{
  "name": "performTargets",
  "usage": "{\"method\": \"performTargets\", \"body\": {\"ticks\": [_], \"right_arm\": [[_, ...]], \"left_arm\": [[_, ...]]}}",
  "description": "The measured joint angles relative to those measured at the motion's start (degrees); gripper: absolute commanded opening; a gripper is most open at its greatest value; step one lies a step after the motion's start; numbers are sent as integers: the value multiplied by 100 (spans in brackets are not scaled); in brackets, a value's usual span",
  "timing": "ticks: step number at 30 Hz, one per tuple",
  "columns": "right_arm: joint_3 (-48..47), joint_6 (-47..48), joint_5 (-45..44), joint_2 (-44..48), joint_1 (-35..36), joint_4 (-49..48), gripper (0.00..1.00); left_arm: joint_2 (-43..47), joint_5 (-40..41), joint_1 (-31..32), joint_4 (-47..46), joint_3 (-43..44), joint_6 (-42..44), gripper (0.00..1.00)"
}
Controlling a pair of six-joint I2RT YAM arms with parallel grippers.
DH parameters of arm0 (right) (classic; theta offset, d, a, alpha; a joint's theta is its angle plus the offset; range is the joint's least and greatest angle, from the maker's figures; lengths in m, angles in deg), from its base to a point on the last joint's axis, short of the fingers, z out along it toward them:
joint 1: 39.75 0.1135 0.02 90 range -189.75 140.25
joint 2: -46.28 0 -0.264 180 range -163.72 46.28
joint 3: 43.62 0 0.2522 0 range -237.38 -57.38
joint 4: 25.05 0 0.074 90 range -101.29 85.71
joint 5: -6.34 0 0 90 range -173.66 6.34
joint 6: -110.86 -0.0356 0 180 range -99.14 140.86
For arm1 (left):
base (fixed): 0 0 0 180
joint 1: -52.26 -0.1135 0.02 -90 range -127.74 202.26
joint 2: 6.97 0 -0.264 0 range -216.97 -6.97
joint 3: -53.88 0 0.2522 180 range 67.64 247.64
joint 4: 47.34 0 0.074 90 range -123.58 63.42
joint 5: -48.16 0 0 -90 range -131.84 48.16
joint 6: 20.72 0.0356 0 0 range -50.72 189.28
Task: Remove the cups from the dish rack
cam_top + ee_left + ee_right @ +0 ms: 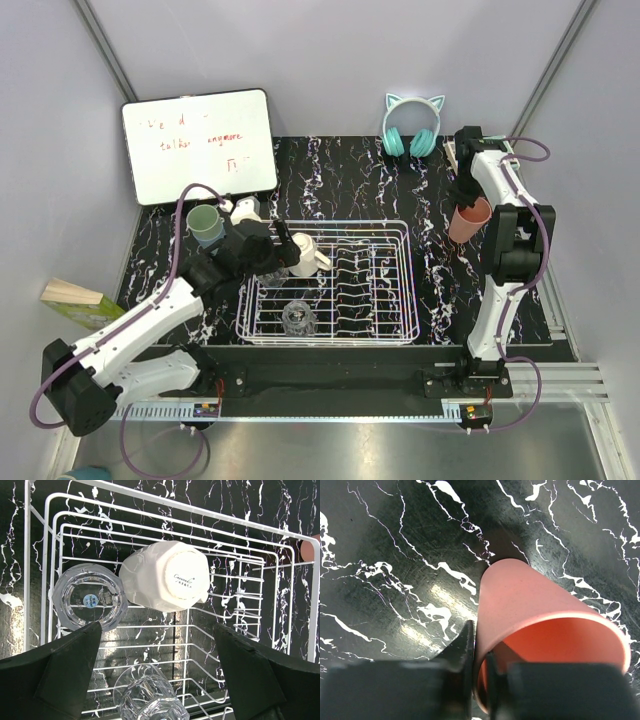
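The white wire dish rack point(385, 300) stands mid-table. In it are an upturned cream mug point(305, 255) point(167, 575), one clear glass point(90, 597) bottom-up beside the mug, and a second glass point(298, 318) point(147, 695) near the rack's front. My left gripper point(277, 250) point(156, 630) hovers open over the rack's left end, above the gap between mug and glasses, holding nothing. My right gripper point(465, 195) point(480, 650) is shut on the rim of a pink cup point(468, 220) point(535, 605), one finger inside and one outside, right of the rack. Whether the cup's base touches the table I cannot tell.
A pale green cup point(205, 225) stands on the table left of the rack, with a small white object point(245, 208) beside it. A whiteboard point(200, 145) leans at the back left and teal cat-ear headphones point(412, 125) at the back. A green box point(80, 300) lies off the table's left edge.
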Motion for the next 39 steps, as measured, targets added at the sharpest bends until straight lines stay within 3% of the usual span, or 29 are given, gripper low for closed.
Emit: {"method": "performTargets", "body": {"ticks": [6,16,21,25,26,29,34,39], "right_arm": [[72,-11,39,2,-4,-59,49],[109,0,195,273,-4,-85,66],[105,9,498,914,-4,-160,73],[164,48,787,1659,42,-433,86],[284,68,846,1923,81,-597,93],[1132,155,1145,3014,358,-1248,100],[2662,203,1683,4441,1126,-2107,100],[3799,173,1904,5064,1989,-2623,100]], "left_arm": [[-39,-31,-2,-2,0,2,99],[-39,-94,-2,0,2,105,99],[-37,-94,-2,4,68,243,99],[-35,-59,-2,-2,96,398,99],[-33,-26,-2,0,96,448,99],[-4,96,-2,2,96,612,99],[94,302,-2,9,96,894,99],[94,435,-2,87,96,1043,99]]}}
